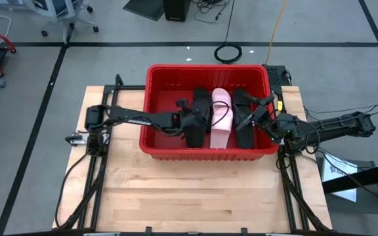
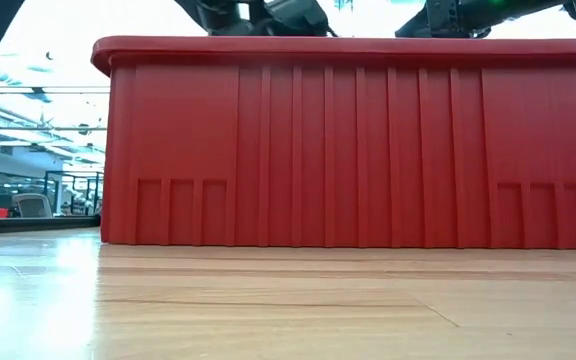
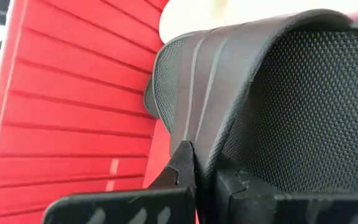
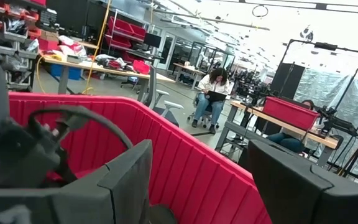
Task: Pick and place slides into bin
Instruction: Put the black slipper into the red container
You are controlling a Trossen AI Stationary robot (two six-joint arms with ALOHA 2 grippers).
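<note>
High view shows the red bin (image 1: 156,141) on the wooden table (image 1: 195,190), holding a pale pink slide (image 1: 220,118) between black slides. Left gripper (image 1: 190,124) is clamped tight on the strap of the left black slide (image 1: 197,121) low inside the bin; releasing it flat beside the pink one should avoid a pile-up. Right gripper (image 1: 262,110), jaws spread wide, hovers over the right black slide (image 1: 245,121), holding nothing.
</note>
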